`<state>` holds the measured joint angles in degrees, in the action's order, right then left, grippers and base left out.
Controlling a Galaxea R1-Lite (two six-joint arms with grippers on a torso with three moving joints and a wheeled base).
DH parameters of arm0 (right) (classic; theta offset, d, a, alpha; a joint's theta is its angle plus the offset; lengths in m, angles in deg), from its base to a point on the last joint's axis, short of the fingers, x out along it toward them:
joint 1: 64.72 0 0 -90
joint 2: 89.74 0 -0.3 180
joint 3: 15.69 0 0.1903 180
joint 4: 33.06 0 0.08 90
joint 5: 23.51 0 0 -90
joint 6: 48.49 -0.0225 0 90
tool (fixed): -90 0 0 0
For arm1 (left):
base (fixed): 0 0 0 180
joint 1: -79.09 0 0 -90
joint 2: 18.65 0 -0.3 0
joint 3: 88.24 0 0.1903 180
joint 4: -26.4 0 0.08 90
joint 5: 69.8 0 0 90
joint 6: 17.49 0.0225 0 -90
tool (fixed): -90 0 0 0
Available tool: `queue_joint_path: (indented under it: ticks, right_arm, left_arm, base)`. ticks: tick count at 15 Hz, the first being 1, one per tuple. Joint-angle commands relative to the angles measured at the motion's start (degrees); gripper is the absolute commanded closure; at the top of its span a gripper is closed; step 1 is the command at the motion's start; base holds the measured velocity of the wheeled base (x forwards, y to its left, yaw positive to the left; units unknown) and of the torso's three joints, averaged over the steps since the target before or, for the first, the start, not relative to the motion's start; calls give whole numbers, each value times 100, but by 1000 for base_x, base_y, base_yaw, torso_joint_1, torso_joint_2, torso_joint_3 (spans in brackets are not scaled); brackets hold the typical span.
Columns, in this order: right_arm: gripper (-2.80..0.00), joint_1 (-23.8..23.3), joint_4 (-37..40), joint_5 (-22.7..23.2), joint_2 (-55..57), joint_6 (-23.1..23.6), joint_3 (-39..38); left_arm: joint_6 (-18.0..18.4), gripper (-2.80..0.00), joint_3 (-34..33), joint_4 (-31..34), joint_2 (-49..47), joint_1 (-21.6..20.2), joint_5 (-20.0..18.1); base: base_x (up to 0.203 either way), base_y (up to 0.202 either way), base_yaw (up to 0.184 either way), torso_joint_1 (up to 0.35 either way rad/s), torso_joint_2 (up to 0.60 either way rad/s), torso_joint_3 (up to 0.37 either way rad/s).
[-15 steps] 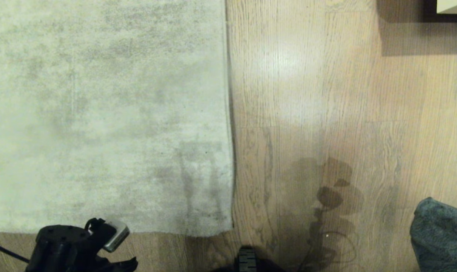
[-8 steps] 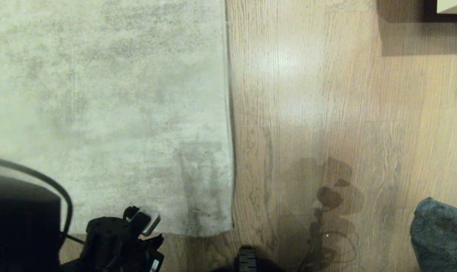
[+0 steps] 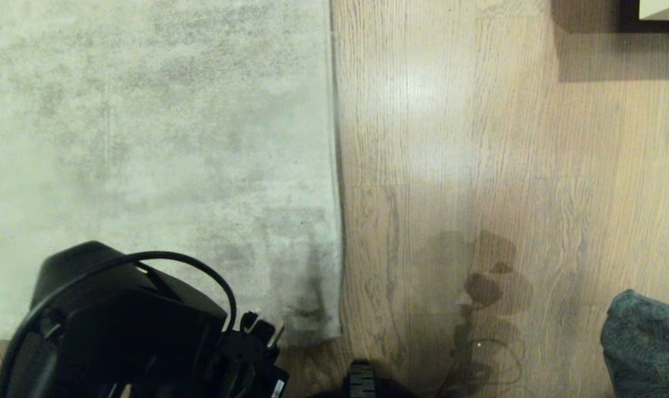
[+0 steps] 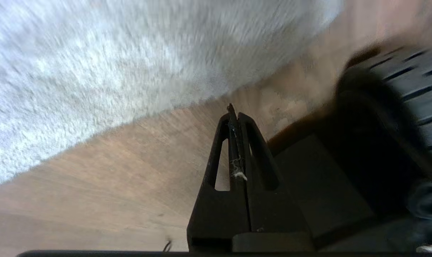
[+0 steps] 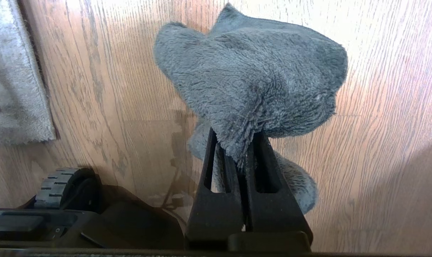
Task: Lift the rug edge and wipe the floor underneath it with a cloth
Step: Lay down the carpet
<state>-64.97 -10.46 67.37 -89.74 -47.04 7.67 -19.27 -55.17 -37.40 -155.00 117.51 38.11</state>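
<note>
The left hand (image 4: 234,110), fingers together and empty, hung nearest the rug (image 3: 146,138), whose near edge probably lay just ahead; the right hand (image 5: 237,157) clamped the cloth (image 5: 251,82).

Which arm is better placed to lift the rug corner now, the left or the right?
The left. The left gripper is shut and empty, close to the rug corner near the robot. The right gripper is shut on the cloth, over bare floor.
</note>
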Motion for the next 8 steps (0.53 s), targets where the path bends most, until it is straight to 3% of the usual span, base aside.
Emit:
queue_joint_path:
  ticks: [1, 8]
  right_arm:
    - [0, -2, -2, 0, 9, -4, 0]
    - [0, -2, -2, 0, 9, -1, 0]
  left_arm:
    - [36, 0, 106, -278, -457, 1, 225]
    - [55, 0, 443, -278, -622, -170, 345]
  base:
    - [0, 0, 0, 0, 0, 0]
    - [0, 0, 0, 0, 0, 0]
